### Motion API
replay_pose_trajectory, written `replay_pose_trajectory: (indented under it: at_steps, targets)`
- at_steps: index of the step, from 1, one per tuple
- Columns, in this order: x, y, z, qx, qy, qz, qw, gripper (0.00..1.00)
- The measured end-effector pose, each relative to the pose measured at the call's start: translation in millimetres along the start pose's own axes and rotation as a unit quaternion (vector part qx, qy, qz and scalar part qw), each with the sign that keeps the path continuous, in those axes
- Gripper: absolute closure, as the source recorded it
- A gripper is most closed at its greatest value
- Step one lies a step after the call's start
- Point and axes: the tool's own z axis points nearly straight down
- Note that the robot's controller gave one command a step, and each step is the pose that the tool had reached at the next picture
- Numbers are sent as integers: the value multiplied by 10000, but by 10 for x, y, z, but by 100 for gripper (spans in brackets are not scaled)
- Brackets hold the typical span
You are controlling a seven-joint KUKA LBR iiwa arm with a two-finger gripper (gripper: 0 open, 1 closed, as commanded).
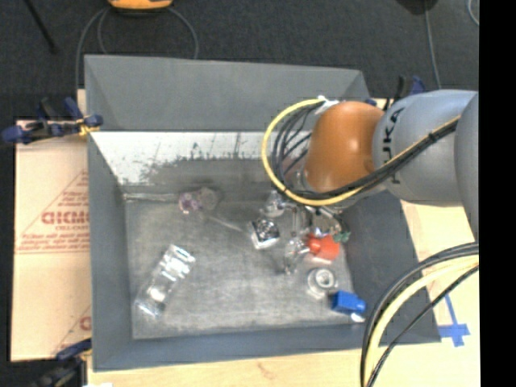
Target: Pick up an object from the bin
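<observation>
My gripper (277,246) hangs low over the bin's floor, right of the middle, under the orange wrist cover. Its two metal fingers stand apart, open, with bare floor between them and nothing held. A red object (325,249) with a bit of green lies just right of the gripper, close to the right finger. In front of that sits a small silver round piece (322,280). A blue block (348,302) rests in the front right corner.
A clear plastic piece (165,279) lies at the front left of the bin. A small purplish see-through thing (197,201) sits near the back wall, left of the gripper. The arm and its cables cover the bin's back right part.
</observation>
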Motion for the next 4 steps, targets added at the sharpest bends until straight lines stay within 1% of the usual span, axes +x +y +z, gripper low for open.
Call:
replay_pose_trajectory:
  at_steps: [1, 2, 3, 4]
  targets:
    - [-131, -5, 157, -6, 20, -531, 9986, 0]
    - [-151, -2, 129, -11, -6, -519, 9986, 100]
    - [-126, 8, 160, -27, 28, -516, 9987, 0]
    - [83, -526, 137, -29, 44, 1019, 9948, 0]
